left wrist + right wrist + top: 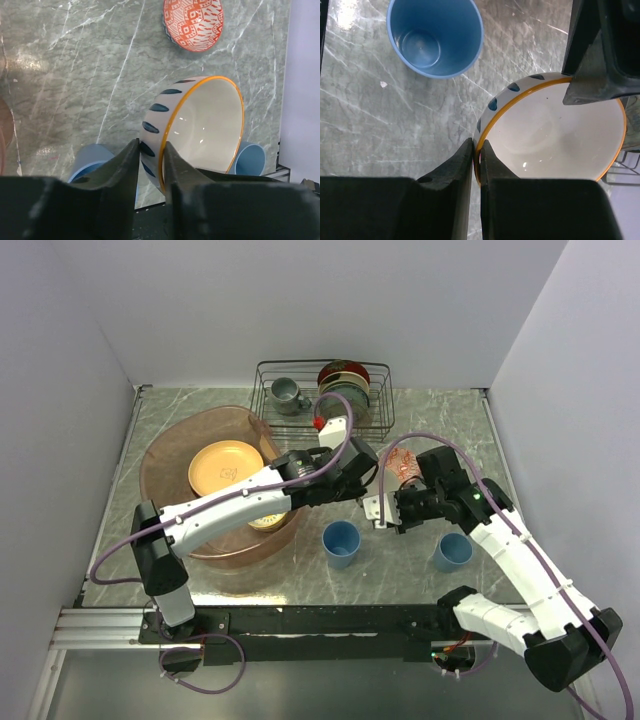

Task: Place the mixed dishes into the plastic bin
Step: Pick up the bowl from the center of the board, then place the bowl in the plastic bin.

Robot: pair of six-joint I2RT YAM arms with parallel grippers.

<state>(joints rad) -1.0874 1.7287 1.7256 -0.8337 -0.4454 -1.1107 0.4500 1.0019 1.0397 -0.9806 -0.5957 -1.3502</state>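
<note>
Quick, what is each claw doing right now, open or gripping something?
Left gripper: closed on the cream bowl, pinching its rim.
Right gripper: closed on the same bowl's rim.

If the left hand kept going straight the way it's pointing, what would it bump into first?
The cream bowl: its rim already sits between the tips of the left hand. Beyond that, probably the marble table, though depth is hard to judge.

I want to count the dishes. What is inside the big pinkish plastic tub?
A round yellow-orange plate lies inside the translucent pinkish-brown plastic bin. Beside it, a pale dish edge peeks out under the white left arm, which covers the rest.
</note>
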